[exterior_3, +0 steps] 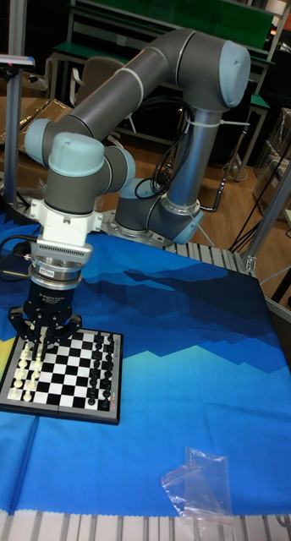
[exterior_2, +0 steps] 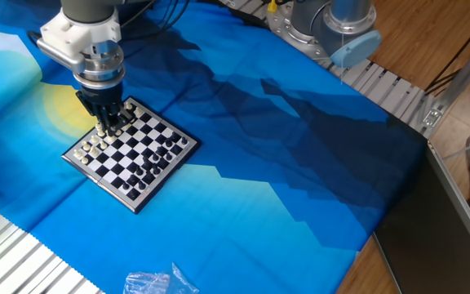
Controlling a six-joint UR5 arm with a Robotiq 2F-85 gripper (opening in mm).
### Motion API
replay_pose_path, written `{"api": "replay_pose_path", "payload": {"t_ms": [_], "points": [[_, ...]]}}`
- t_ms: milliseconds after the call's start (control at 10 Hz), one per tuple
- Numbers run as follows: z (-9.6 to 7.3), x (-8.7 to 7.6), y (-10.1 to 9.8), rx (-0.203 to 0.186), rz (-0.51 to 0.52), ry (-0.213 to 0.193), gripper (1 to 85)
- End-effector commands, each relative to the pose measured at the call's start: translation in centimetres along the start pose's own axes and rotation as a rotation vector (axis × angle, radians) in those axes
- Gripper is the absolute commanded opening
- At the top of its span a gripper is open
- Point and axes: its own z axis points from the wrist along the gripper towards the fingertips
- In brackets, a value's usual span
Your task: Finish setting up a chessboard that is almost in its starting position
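Observation:
The chessboard (exterior_2: 130,152) lies on the blue cloth at the left, with white pieces along its left side and black pieces (exterior_2: 160,153) along its right. My gripper (exterior_2: 104,128) points straight down over the white side near the board's far corner. Its fingertips are drawn close together at piece height, and a small white piece shows between them. In the tall fixed view the gripper (exterior_3: 40,345) stands over the board's far-left squares, with the chessboard (exterior_3: 74,370) below it. The fingers hide the squares directly under them.
A crumpled clear plastic bag (exterior_2: 155,282) lies near the cloth's front edge. The arm's base (exterior_2: 333,33) stands at the back right. Ribbed metal table edges (exterior_2: 382,86) border the cloth (exterior_2: 284,163). Wooden floor and cables lie to the right.

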Motion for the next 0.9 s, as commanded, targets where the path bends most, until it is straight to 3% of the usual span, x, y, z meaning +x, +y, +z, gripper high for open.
{"api": "replay_pose_path", "payload": {"t_ms": [0,800], "points": [[-0.12,-0.17,0.05,-0.010,0.009,-0.005,17.0],[-0.18,-0.47,0.11,-0.019,0.007,-0.009,18.7]]}}
